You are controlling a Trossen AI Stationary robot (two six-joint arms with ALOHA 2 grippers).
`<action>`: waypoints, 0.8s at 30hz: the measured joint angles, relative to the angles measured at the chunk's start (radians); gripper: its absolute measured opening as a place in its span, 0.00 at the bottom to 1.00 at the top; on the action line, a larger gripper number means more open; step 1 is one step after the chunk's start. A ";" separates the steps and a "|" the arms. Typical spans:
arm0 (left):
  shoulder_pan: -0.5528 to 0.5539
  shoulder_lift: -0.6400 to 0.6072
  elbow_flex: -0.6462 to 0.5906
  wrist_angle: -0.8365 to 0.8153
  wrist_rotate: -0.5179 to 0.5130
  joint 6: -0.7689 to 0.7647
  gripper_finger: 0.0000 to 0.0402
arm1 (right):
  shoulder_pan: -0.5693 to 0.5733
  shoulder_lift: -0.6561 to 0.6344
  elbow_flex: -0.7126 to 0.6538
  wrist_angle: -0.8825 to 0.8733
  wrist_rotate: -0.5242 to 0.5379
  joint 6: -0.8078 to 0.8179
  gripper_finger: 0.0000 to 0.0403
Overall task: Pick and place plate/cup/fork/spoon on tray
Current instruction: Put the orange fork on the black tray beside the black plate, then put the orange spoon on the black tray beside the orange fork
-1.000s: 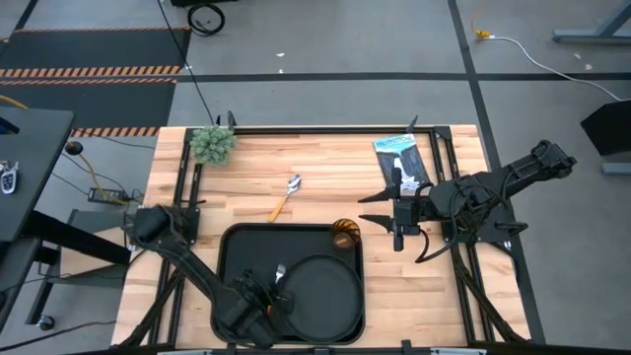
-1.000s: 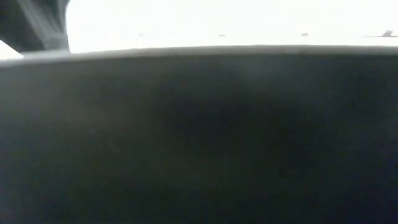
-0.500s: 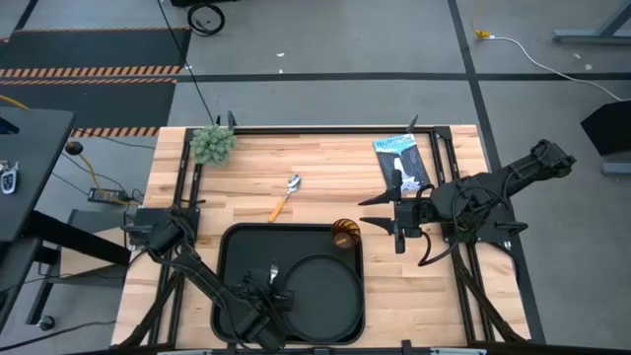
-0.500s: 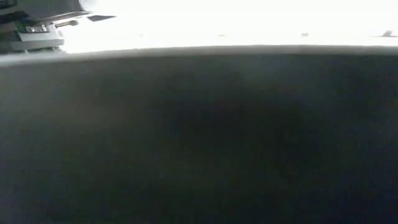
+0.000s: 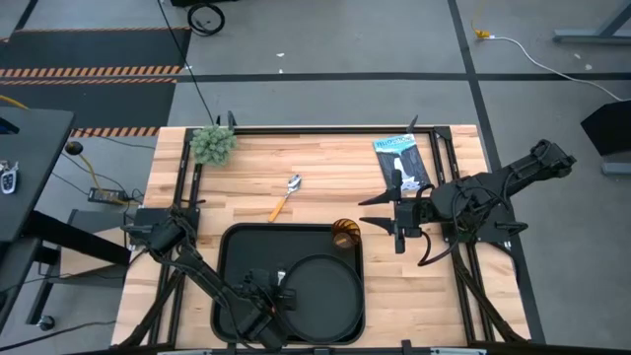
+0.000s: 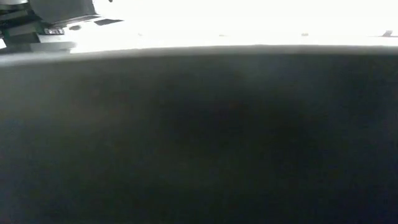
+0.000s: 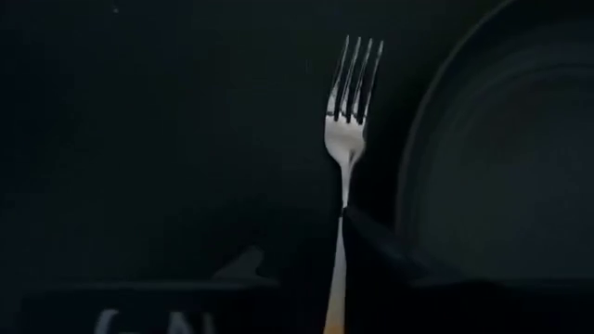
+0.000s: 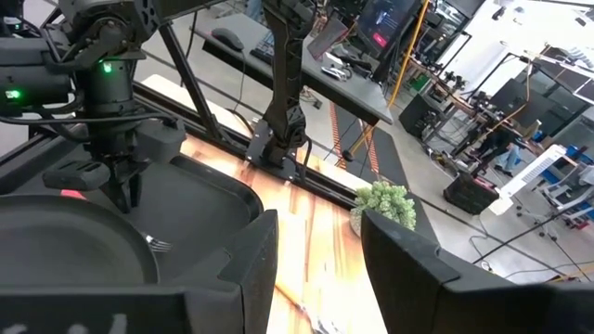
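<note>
The fork (image 7: 345,139) lies flat on the tray (image 5: 237,256), just beside the plate (image 5: 320,293). The left gripper (image 5: 279,299) hangs over it, jaws apart. Cup (image 5: 345,235) in the tray's corner; spoon (image 5: 287,195) on the table (image 5: 325,163). Right gripper (image 5: 380,213) waits, jaws apart. No readable writing.

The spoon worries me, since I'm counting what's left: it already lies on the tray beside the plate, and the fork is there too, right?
Not quite. The high view shows the spoon on the bare wooden table, beyond the tray. The fork does lie on the tray beside the plate.
</note>
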 joint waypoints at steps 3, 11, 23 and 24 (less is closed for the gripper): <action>0.000 -0.003 0.000 -0.007 0.000 0.052 0.25 | 0.000 0.000 0.000 0.000 0.000 0.000 0.40; 0.108 -0.069 0.014 -0.141 -0.011 0.366 0.26 | 0.000 0.000 0.000 0.008 0.000 -0.002 0.40; 0.442 -0.097 0.006 -0.160 0.019 1.199 0.13 | 0.000 0.000 0.000 -0.025 0.000 0.013 0.40; 0.462 -0.111 0.000 -0.160 0.017 1.238 0.11 | 0.000 0.000 0.000 -0.032 0.000 0.015 0.40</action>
